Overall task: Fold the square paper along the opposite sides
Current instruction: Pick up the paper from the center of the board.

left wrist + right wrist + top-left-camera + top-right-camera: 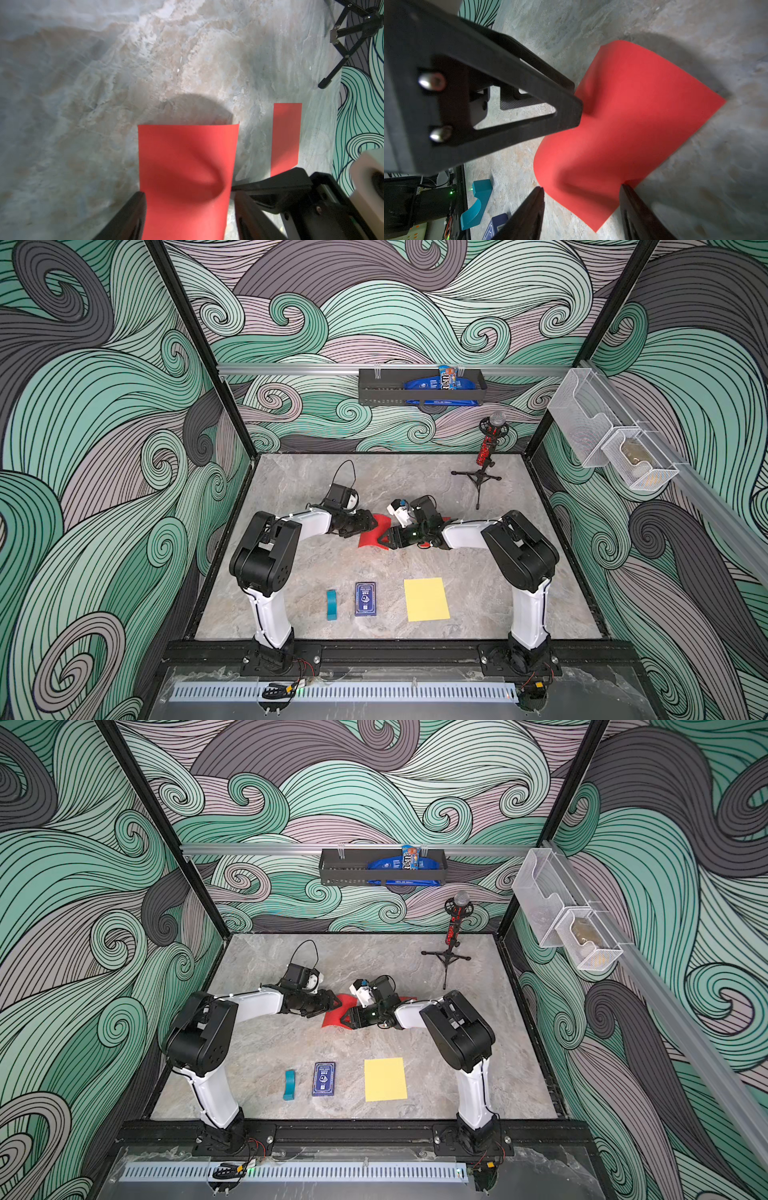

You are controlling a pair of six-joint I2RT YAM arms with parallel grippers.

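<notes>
The table (415, 489) is filling the centre of both top views, with both arms reaching in from the lower edge and meeting mid-frame. At upper right two mesh bins are hanging on the side wall. The bigger bin (577, 418) is sitting above the smaller bin (656, 483), which is holding a pale brownish lump (633, 452) too blurred to name. At upper centre a black basket (374, 387) is hanging from the rail. It is carrying flat blue packets (424, 384) lying lengthwise and a candy packet (449, 375) standing upright in its right half. A yellow sheet (426, 599) is lying flat at lower centre. The red paper (369, 542) is lying mid-table between the grippers, buckling up off the surface. The left gripper (372, 526) is standing with jaws apart, the red paper running between them. The right gripper (381, 539) is likewise spread, straddling a raised corner. A red strip (286, 137) is lying flat beyond the right arm; whether it belongs to the same sheet I cannot tell. A microphone (486, 448) is standing at the back right. Left of the yellow sheet, a card box (365, 599) and a teal piece (331, 605) are lying side by side.
</notes>
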